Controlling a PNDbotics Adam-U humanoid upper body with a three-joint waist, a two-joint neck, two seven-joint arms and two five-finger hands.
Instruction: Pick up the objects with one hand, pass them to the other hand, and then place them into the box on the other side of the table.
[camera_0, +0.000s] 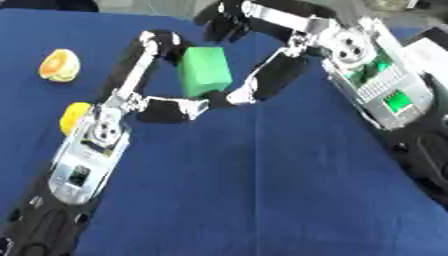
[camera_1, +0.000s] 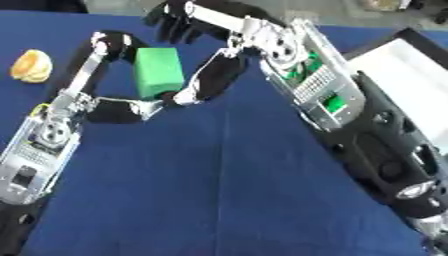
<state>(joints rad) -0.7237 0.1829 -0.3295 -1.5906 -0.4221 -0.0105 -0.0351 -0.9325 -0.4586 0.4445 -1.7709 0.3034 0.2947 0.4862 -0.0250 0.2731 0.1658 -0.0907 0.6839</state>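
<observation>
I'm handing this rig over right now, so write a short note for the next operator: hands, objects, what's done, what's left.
Left hand: fingers and thumb curled round the green block, held above the blue table.
Right hand: thumb at the block's lower right, fingers spread above it; handover under way.
Orange half lies at far left; a yellow thing sits partly hidden behind the left wrist.
White box at right edge.
Done: block picked up.
Left: finish the pass, drop in box, then the others.
</observation>
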